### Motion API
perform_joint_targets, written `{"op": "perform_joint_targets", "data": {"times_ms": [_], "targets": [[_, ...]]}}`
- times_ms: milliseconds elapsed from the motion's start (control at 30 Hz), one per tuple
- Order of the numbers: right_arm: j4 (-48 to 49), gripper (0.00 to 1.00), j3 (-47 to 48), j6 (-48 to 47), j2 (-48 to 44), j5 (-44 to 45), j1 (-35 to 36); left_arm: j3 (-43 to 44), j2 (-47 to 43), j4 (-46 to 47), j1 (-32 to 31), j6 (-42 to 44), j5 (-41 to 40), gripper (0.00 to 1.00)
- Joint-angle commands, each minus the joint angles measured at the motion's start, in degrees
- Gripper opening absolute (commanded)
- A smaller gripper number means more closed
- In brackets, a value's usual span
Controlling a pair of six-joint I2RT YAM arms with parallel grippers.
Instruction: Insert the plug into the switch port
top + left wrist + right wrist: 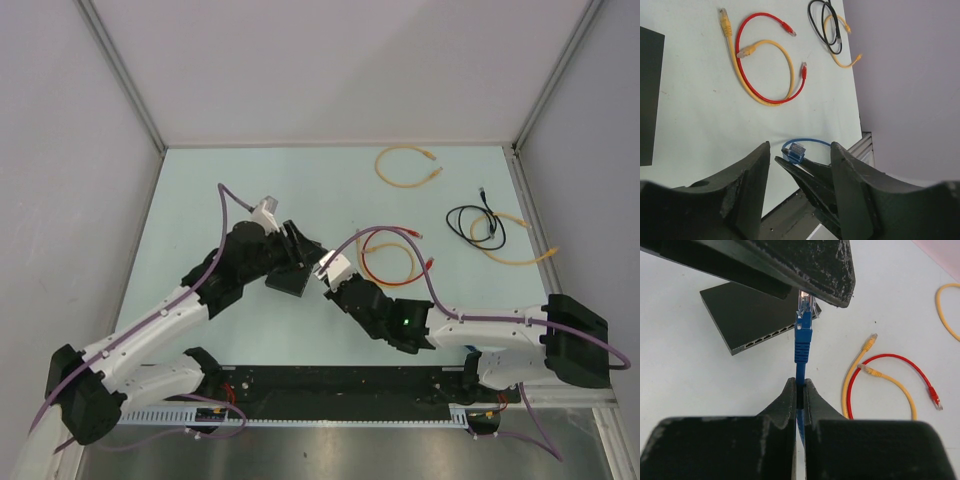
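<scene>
The switch (285, 283) is a flat black box lying mid-table; in the right wrist view (752, 312) its row of sockets faces the camera. My right gripper (800, 384) is shut on a blue cable just behind its plug (803, 307). It holds the plug above the table, near the switch's right corner. My left gripper (801, 147) is open, with its jaws either side of the plug (796, 151) and my right fingers. One left finger (805, 270) overhangs the plug tip. In the top view both grippers meet by the switch: left (297, 247), right (327, 287).
A red cable (395, 262) and a yellow cable (765, 75) lie coiled right of the switch. A yellow loop (405, 165) lies at the back. A black cable (478, 225) and another yellow one lie far right. Walls enclose three sides.
</scene>
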Motion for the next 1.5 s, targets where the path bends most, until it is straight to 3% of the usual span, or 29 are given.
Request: {"op": "perform_joint_targets", "data": {"times_ms": [0,233,267,367,467,567,633,733,867,967,1167,1467], "targets": [[3.1,0.00,2.6,-1.6,0.5,3.3,1.1,2.0,1.4,1.0,-0.6,-1.7,2.5,0.54],[4.0,0.00,2.6,-3.2,1.8,5.5,2.2,1.6,2.8,0.2,-1.8,-1.9,3.1,0.24],[4.1,0.00,2.6,-3.2,1.9,5.5,2.2,1.3,2.8,0.2,-1.7,-1.8,3.1,0.14],[3.6,0.00,2.6,-2.4,1.9,4.3,2.1,0.4,2.0,1.3,-1.7,-0.9,2.3,0.00],[0.9,0.16,2.9,-0.1,-0.3,0.0,0.6,-0.9,0.6,4.6,-1.6,2.5,1.7,0.00],[-3.6,0.35,2.9,4.9,-5.0,-10.8,-4.6,-3.3,-1.2,10.5,-1.3,7.9,2.3,0.00],[-5.5,0.48,2.9,7.9,-7.3,-21.2,-7.8,-4.9,-2.3,14.7,-0.4,10.9,3.8,0.00],[-7.5,0.56,2.7,9.6,-11.0,-35.9,-15.3,-8.1,-2.8,21.1,1.0,13.4,6.9,0.00],[-6.8,0.58,2.0,11.2,-13.2,-58.1,-27.3,-11.2,-2.9,28.5,1.8,14.9,13.4,0.00],[-4.6,0.58,2.0,10.9,-13.0,-67.0,-30.8,-12.5,-3.0,32.6,1.8,15.4,15.2,0.00],[1.0,0.58,2.0,11.7,-10.0,-75.5,-34.0,-13.2,-2.7,37.8,1.8,14.4,17.7,0.00],[8.7,0.54,2.0,14.5,-7.2,-78.2,-34.1,-13.6,-2.0,40.0,1.8,13.1,19.1,0.00]]}}
